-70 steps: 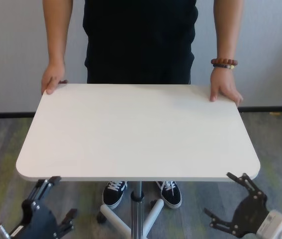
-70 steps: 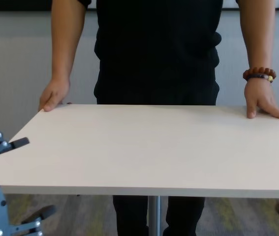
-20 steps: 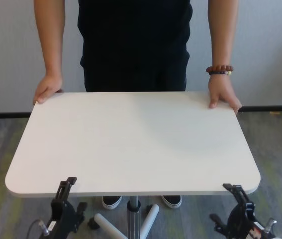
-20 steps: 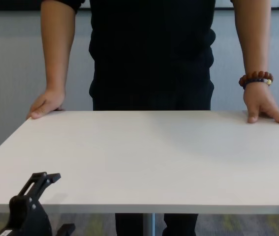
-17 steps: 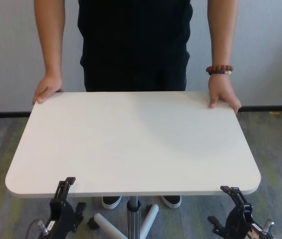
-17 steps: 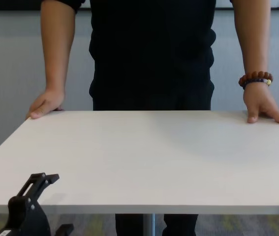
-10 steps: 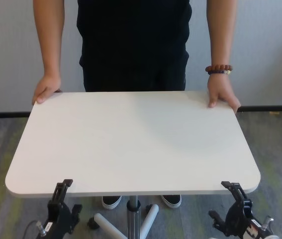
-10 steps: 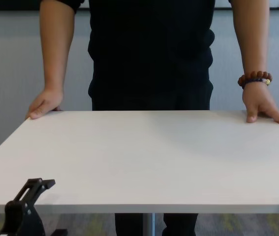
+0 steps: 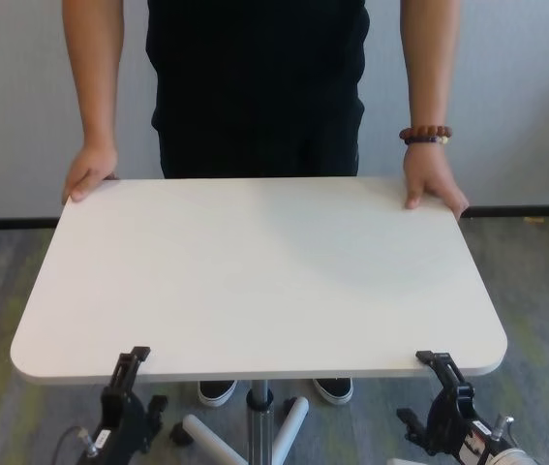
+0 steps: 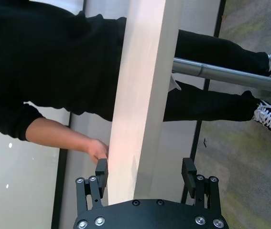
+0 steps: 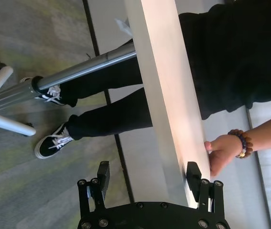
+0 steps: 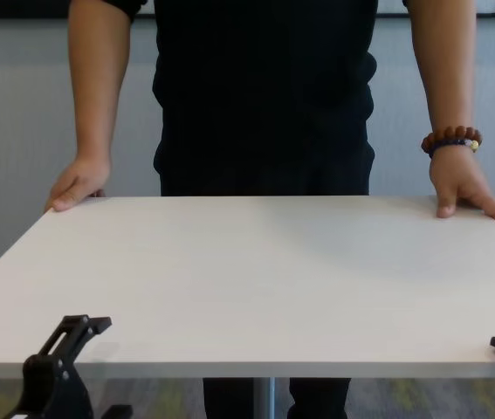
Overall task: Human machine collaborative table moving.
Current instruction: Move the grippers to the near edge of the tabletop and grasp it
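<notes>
White desk [image 9: 255,281] stands between the robot and the human [image 9: 255,77], who holds its two far corners. Left gripper [image 10: 146,175] is at the near edge by the near left corner, right gripper [image 11: 147,177] by the near right corner. Both jaws are spread apart around the edge, not squeezing it
</notes>
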Tool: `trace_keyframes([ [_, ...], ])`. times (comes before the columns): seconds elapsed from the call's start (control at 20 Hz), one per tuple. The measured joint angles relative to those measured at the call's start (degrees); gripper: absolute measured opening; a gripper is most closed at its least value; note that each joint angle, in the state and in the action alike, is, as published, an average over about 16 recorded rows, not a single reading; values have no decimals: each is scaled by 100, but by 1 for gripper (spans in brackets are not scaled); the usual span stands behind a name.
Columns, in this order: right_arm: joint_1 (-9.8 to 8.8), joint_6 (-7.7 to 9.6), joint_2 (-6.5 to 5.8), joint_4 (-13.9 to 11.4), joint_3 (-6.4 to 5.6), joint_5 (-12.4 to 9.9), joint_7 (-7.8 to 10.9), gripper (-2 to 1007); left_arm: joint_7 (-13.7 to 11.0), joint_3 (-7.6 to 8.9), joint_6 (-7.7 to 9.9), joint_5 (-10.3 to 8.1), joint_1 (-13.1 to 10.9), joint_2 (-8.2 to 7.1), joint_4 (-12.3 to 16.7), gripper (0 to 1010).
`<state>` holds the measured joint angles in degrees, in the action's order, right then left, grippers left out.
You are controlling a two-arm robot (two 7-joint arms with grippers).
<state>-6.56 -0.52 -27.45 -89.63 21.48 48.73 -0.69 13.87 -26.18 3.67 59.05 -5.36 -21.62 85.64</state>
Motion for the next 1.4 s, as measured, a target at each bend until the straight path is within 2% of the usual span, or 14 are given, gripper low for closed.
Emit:
trace_keyframes([
  [0.3, 163, 6, 36, 136, 101, 143, -165, 1005, 33, -41, 5, 18, 62, 11, -82, 1001],
  [0.65, 315, 6, 87, 263, 154, 256, -344, 1005, 37, -52, 21, 9, 112, 22, -158, 1001],
  [1.05, 465, 53, 142, 425, 204, 300, -355, 1005, 24, -50, 31, -18, 147, 37, -211, 1001],
  [1.4, 521, 107, 165, 505, 228, 300, -335, 1005, 10, -43, 45, -36, 168, 44, -242, 1001],
])
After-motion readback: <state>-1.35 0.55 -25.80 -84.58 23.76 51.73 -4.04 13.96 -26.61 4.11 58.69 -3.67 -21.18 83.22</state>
